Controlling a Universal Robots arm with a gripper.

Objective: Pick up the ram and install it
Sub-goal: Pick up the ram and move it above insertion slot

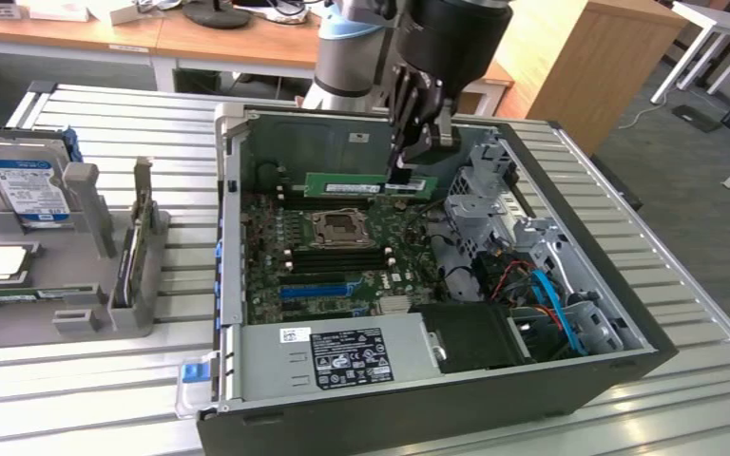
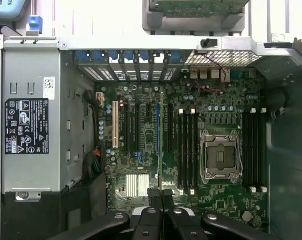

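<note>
Exterior view: ram [image 1: 353, 185] hangs above motherboard [image 1: 339, 261], metal cage [image 1: 473, 193] beside.

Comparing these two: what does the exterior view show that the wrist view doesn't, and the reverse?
Exterior view: the hard drive standing in a grey rack, and the green face of the ram held in the gripper. Wrist view: a white slot and red wires by the perforated grille. Both: the gripper above the motherboard, the CPU socket, the power supply's black label.
</note>
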